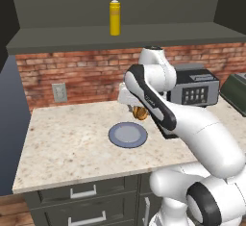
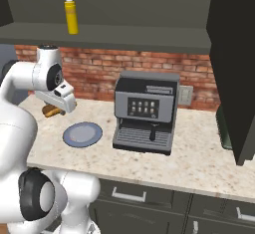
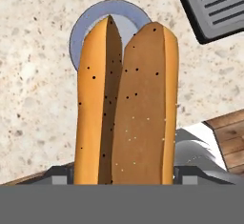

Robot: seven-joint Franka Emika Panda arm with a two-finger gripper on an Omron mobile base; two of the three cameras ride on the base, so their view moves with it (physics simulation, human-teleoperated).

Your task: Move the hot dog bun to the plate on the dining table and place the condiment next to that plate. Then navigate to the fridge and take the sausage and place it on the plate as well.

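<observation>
You face a brick-backed kitchen counter (image 1: 67, 138) in the left base view, with the condiment (image 1: 114, 16) upright on the shelf above and a blue-grey plate (image 1: 128, 135) below the arm. In the right base view, a coffee machine (image 2: 146, 111) stands right of that plate. In the hand view, your gripper (image 3: 126, 174) is clamped around the hot dog bun (image 3: 126, 104), lifted above the plate.

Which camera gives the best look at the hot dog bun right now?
The hand view: the hot dog bun stands large between the gripper's fingertips, its split plain. In the left and right base views only a tan end peeks from behind the arm.
</observation>
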